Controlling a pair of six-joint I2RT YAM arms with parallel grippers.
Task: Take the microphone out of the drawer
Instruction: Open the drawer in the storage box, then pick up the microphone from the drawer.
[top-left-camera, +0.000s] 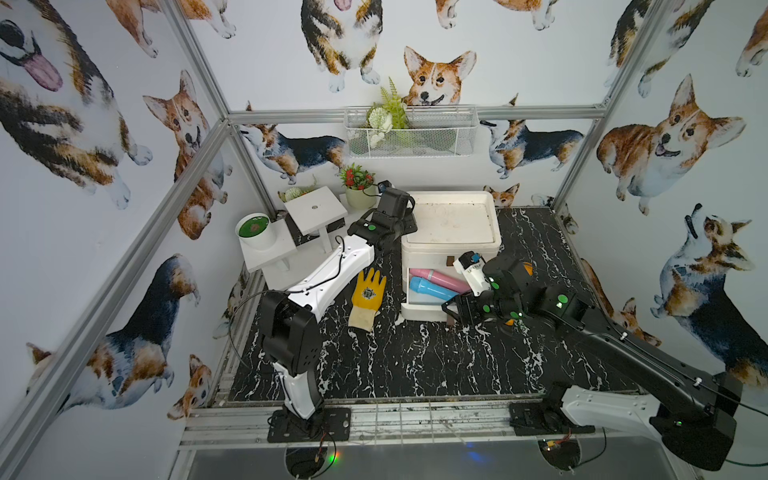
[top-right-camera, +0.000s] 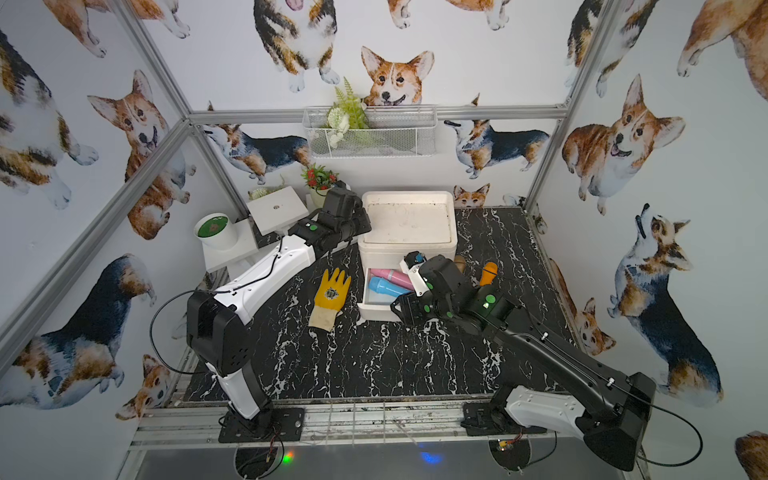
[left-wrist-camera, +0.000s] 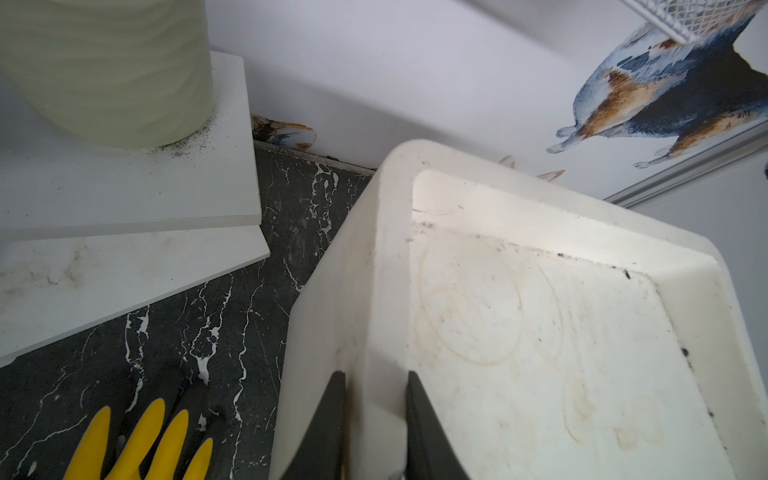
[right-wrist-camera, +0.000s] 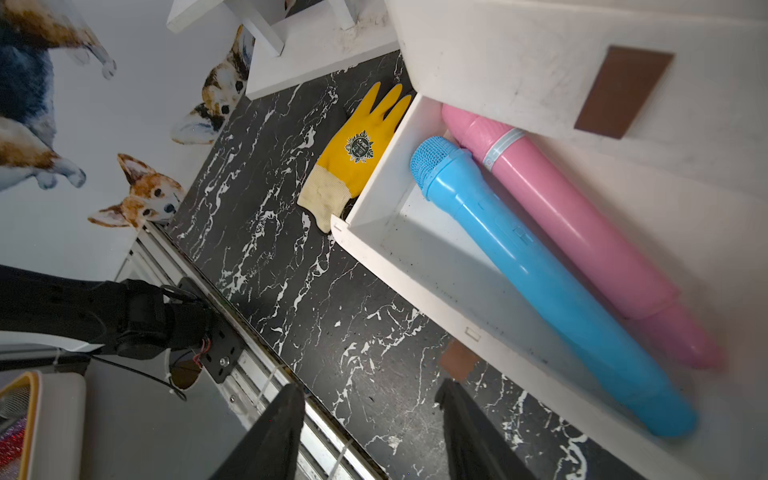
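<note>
Centre-right in both top views, the pulled-out drawer (top-left-camera: 419, 309) holds a blue microphone (top-left-camera: 430, 288) and a pink microphone (top-left-camera: 440, 279). Left wrist view: left tool (left-wrist-camera: 374, 376) is clamped on the cabinet (left-wrist-camera: 519, 311) rim. Right wrist view: right tool (right-wrist-camera: 370, 384) gapes empty beside the drawer front.

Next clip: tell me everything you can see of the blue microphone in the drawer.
The blue microphone looks like a smooth, glossy plastic toy, with a mesh-textured rounded head, a collar and a long tube body with small moulded buttons. It lies flat, slanted across the open drawer of the white cabinet, apparently touching the pink microphone beside it. The right end effector is open and clear of it.
</note>
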